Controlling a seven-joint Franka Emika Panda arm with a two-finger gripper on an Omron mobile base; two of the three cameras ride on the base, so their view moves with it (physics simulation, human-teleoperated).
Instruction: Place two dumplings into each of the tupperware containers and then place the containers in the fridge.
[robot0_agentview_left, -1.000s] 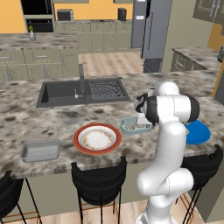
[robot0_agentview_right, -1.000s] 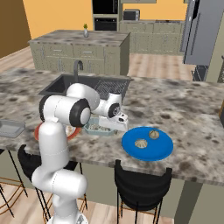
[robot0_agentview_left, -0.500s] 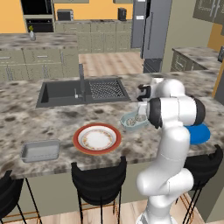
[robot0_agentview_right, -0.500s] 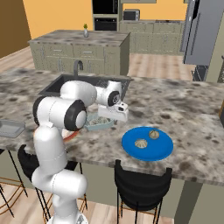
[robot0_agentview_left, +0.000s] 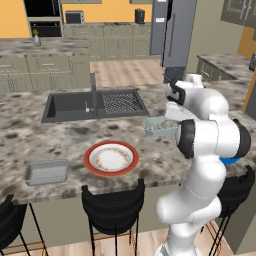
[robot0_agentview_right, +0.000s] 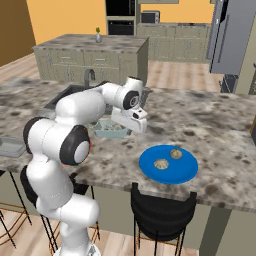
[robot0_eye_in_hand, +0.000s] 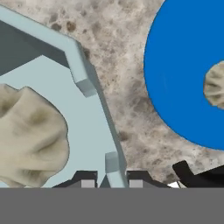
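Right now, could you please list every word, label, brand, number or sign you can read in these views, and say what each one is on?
None: no legible text in any view.
The white plate has a red-orange rim and a faint speckled pattern, no lettering.
The blue plate, the tupperware container and the fridge are unmarked.
The microwave and wall oven are too small and blurred to show any markings.

Red-rimmed plate (robot0_agentview_left: 111, 158) (beside sink (robot0_agentview_left: 70, 105))

Claw (robot0_eye_in_hand: 112, 178) pinched nearly closed, arm folded forward, elbow bent.
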